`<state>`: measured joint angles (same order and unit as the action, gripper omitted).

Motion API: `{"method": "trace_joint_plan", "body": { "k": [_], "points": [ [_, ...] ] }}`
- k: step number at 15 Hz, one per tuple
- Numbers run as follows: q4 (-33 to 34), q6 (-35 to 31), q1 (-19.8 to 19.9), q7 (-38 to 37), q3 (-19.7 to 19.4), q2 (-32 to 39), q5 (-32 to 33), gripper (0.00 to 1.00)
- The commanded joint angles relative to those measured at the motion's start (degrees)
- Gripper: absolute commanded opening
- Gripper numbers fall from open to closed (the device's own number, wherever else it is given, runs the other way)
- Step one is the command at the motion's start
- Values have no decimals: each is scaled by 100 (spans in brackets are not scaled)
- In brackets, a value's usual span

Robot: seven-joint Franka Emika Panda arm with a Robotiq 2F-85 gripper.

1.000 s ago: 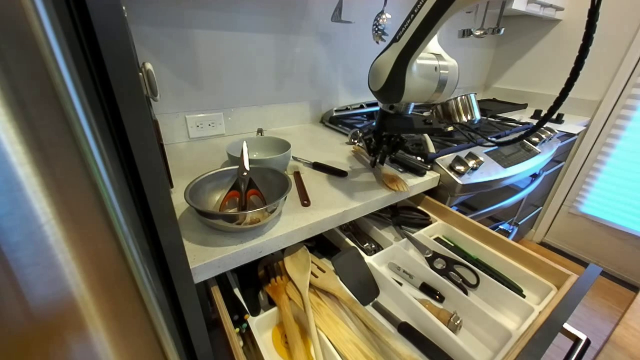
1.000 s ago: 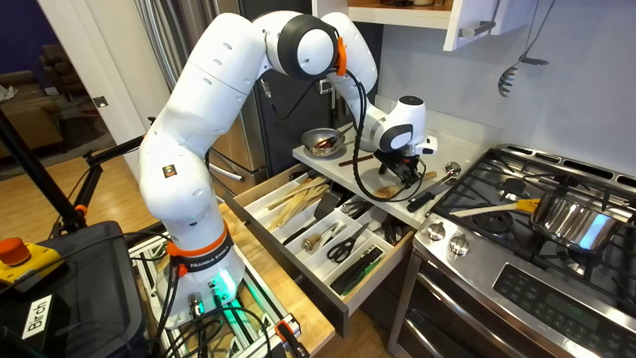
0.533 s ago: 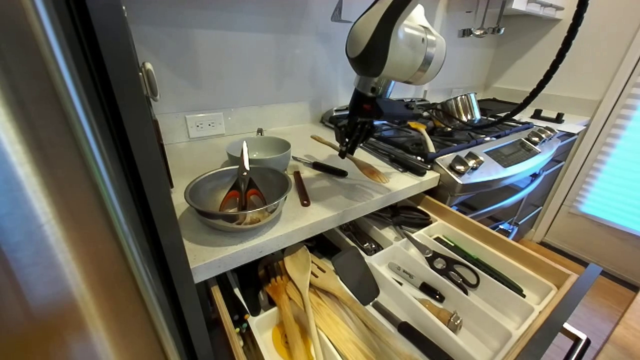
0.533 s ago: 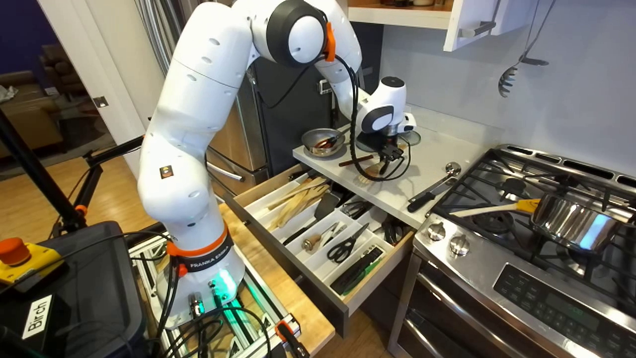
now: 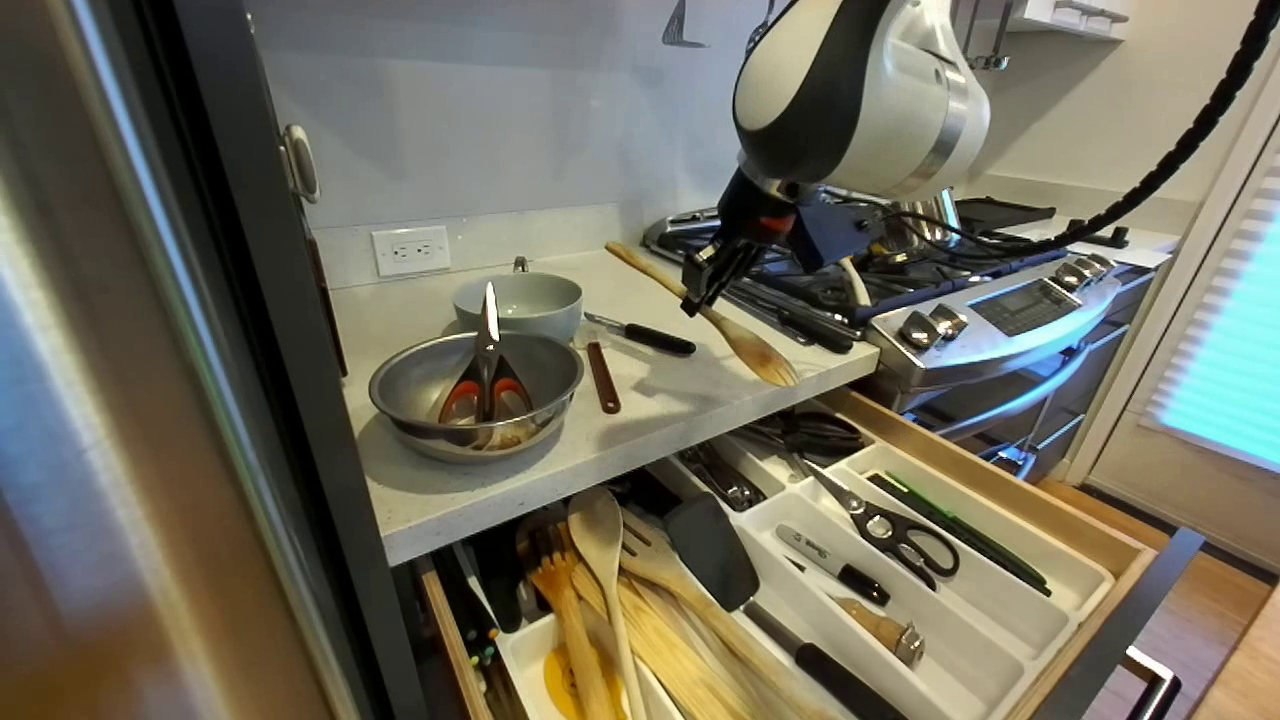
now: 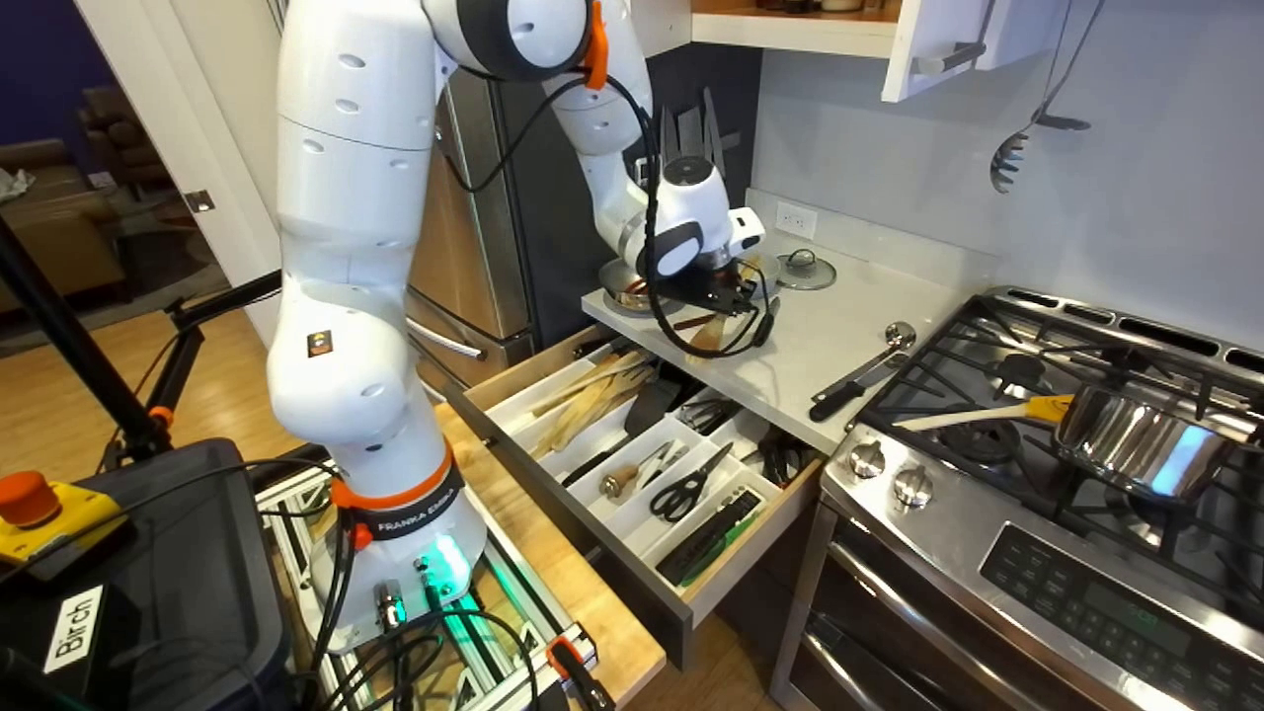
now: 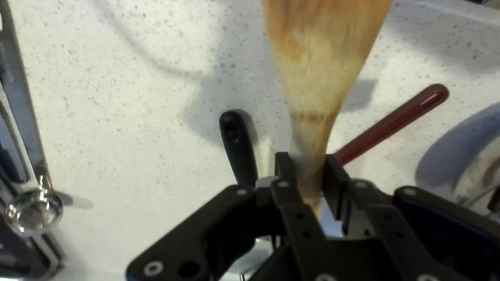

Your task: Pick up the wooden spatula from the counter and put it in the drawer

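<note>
The gripper [image 7: 309, 168] clasps the wooden spatula [image 7: 324, 58]. Clear the counter [image 5: 660, 395], then lower it gently into the drawer [image 5: 1000, 476].

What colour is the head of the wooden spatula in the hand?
The spatula head is pale tan, orange-brown toward the tip; best seen in the wrist view.

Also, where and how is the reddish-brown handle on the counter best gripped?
Probably at its middle, from above, closing across its width: the reddish-brown handle is slim, straight and lies on the counter. The gripper must first release the wooden spatula.
</note>
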<state>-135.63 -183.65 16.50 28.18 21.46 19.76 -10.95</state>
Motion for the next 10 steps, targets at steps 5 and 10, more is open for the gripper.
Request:
{"method": "trace_joint_plan", "body": {
  "k": [5,10],
  "points": [
    [-2160,-906,2482,-1079,3024,-353,1685,6],
    [-2345,352,3166,-605,2943,-1004,2145,6]
  ]
}}
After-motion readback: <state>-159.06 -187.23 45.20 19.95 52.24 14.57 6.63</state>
